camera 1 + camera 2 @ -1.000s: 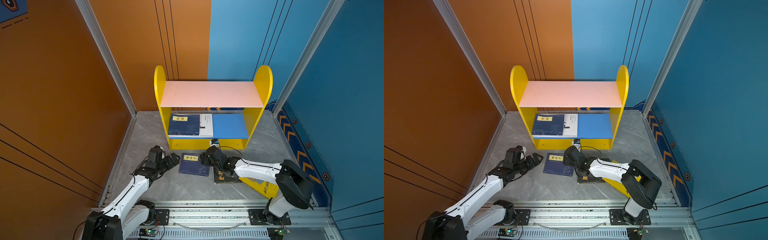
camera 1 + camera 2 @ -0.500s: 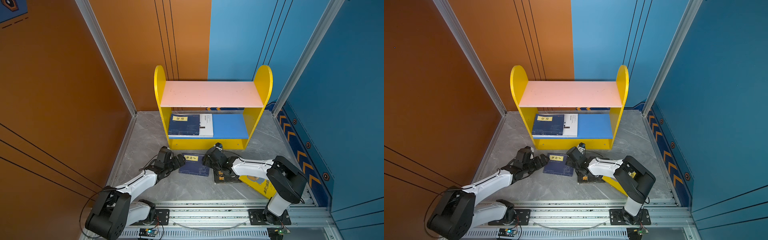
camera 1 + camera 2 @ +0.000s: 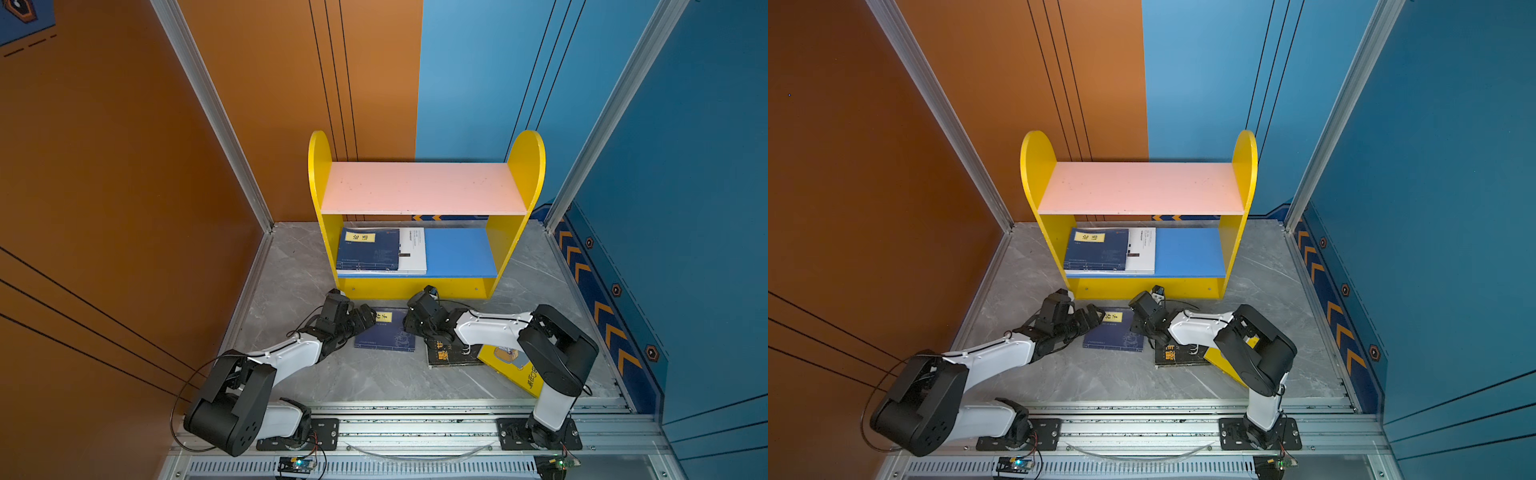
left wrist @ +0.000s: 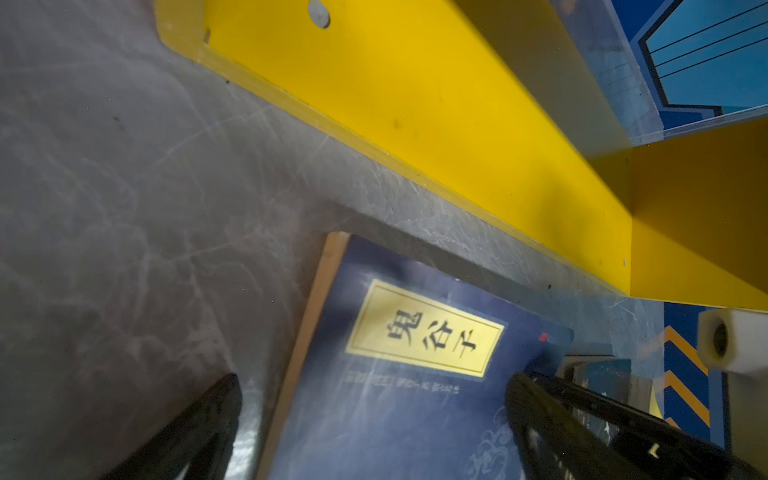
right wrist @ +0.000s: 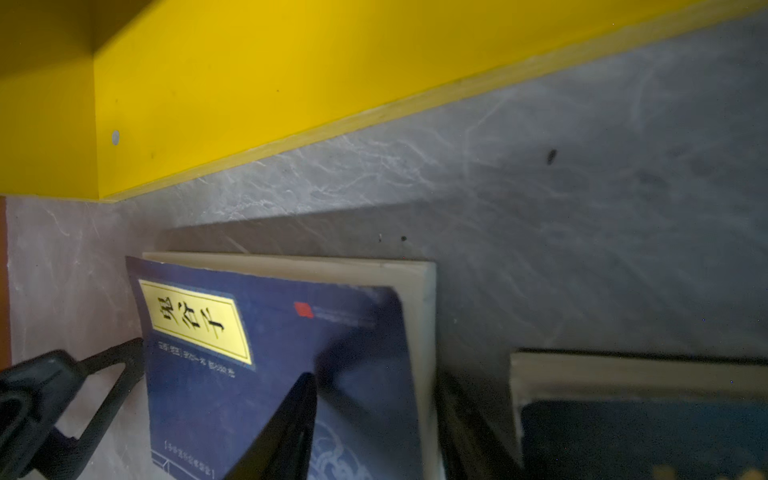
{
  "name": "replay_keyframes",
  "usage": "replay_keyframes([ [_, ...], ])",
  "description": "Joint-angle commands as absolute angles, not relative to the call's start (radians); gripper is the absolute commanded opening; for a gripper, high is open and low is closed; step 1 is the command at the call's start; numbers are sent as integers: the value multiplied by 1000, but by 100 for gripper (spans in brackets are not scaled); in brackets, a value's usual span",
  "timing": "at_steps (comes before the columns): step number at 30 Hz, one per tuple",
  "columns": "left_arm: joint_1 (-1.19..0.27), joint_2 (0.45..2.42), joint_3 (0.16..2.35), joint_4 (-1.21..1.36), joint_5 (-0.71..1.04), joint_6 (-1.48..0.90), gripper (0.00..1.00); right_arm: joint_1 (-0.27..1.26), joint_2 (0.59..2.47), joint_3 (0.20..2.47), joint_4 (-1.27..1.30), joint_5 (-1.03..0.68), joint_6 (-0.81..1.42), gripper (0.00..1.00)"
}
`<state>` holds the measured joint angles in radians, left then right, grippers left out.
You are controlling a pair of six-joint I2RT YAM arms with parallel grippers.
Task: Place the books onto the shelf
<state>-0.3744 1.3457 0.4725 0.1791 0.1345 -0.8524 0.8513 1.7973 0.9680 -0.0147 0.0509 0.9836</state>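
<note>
A navy book with a yellow label (image 3: 384, 332) (image 3: 1115, 332) lies on the grey floor in front of the shelf (image 3: 424, 187) (image 3: 1142, 187). My left gripper (image 3: 365, 316) (image 4: 374, 378) is open wide at the book's left side, one finger low over the floor beside the pages. My right gripper (image 3: 409, 328) (image 5: 376, 378) straddles the book's right edge, one finger over the cover and one beside the pages, with a gap still showing. Another navy book (image 3: 368, 249) lies on a white one (image 3: 413, 249) on the blue lower board.
A black book (image 3: 451, 357) (image 5: 623, 436) lies partly under the right arm, with a yellow book (image 3: 523, 374) beside it near the right wall. The shelf's yellow base strip (image 4: 415, 104) (image 5: 291, 62) stands just behind the navy book. Orange and blue walls enclose the floor.
The left arm has reached forward until its open jaws sit at the navy book's left side. The right gripper has settled lower on the book's right edge and its jaws have narrowed.
</note>
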Motion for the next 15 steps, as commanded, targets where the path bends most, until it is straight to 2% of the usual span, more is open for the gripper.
replay_keyframes([
  [1,-383,1377,495,162,150,-851,100,850,1767,983,13,0,882,39],
  [6,-381,1413,513,186,186,-860,100,856,1741,990,61,-87,811,35],
  [15,-380,1425,526,204,206,-874,100,899,1747,1034,59,-137,732,39],
])
